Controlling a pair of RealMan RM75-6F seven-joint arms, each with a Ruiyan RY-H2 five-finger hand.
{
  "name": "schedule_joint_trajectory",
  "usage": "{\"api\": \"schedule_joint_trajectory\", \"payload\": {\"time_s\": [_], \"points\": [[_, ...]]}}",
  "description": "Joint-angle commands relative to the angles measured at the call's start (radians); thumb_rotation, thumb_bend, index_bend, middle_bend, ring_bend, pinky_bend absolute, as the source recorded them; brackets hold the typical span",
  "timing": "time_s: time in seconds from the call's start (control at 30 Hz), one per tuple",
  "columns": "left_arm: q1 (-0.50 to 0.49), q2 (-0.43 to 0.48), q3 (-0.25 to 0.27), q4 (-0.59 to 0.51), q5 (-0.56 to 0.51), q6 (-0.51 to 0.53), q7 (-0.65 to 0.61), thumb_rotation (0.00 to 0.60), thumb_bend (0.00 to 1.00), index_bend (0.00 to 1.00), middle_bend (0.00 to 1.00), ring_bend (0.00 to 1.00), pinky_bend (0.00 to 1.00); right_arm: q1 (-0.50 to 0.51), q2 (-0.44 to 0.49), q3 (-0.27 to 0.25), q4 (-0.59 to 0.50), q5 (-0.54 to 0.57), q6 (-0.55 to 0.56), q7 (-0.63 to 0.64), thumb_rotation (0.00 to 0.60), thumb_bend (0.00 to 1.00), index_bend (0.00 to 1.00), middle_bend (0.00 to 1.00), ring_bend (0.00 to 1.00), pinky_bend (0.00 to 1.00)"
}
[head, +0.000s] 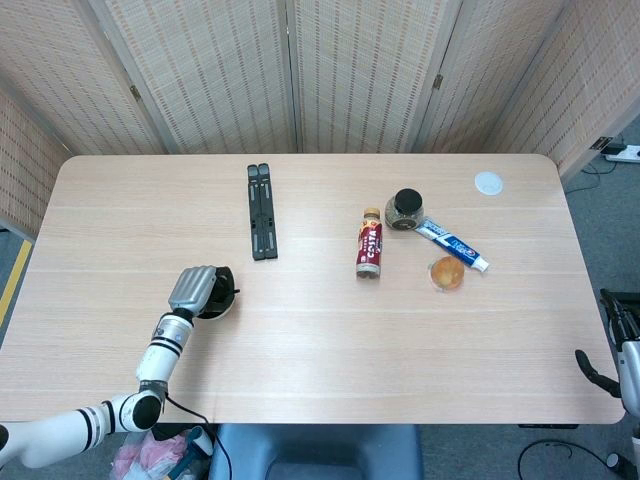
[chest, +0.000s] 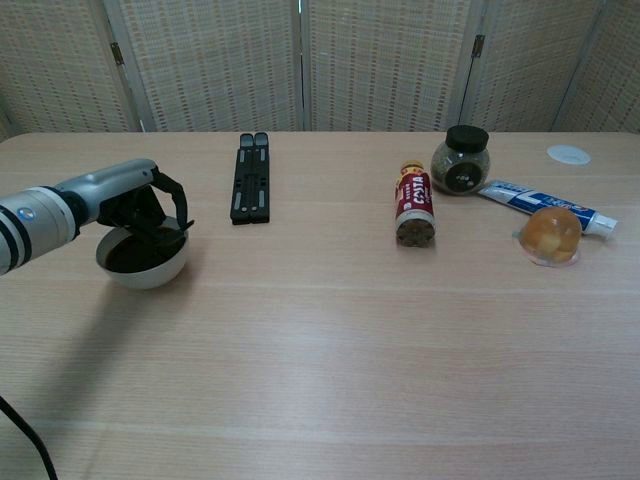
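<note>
Chest view has it best: the wide pale wooden surface (chest: 330, 340) carries everything, and the action sits at its left side, where the white-and-silver left hand (chest: 140, 205) hangs over the small white bowl with the dark inside (chest: 143, 260). The step in hand looks like stirring inside that bowl. The fingers (chest: 168, 190) curl down over the far rim, dark tips dipping inside, the hand half closed. Whether they touch the rim or stay clear of it, I cannot tell from either camera. In the head view the left hand (head: 194, 289) covers most of the bowl (head: 222, 298), which rests flat on the surface, well apart from the flat black folded stand (head: 263, 211) beyond it. The next move, to my eye, calls for more stirring in the bowl, with no lift. The right hand (head: 622, 352) is only a sliver at the frame's right edge, off the surface, its fingers too little shown to judge.
</note>
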Motion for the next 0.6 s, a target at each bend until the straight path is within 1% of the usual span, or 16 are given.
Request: {"api": "schedule_joint_trajectory", "payload": {"time_s": [0.03,0.2,0.4,0.6], "points": [[0.002,0.009,-0.003,0.001,-0.01,0.001,0.004,0.6,0.49,0.74,0.99,0.94,1.0,0.001,0.0,0.0,0.001,-0.001,0.0,0.0,0.6,0.2,0.02,0.22,0.22,0.22],[0.019,0.049,0.008,-0.037,-0.015,0.005,0.008,0.6,0.49,0.74,0.99,0.94,1.0,0.002,-0.004,0.0,0.004,-0.002,-0.003,0.001,0.6,0.2,0.02,0.22,0.22,0.22],[0.031,0.093,0.033,-0.102,-0.012,0.003,0.026,0.6,0.49,0.74,0.99,0.94,1.0,0.003,-0.008,0.0,0.01,-0.003,-0.004,0.004,0.6,0.2,0.02,0.22,0.22,0.22],[0.02,0.085,0.036,-0.127,-0.004,0.004,0.034,0.6,0.49,0.74,0.99,0.94,1.0,0.001,-0.008,0.0,0.01,-0.004,-0.002,0.005,0.6,0.2,0.02,0.22,0.22,0.22]]}}
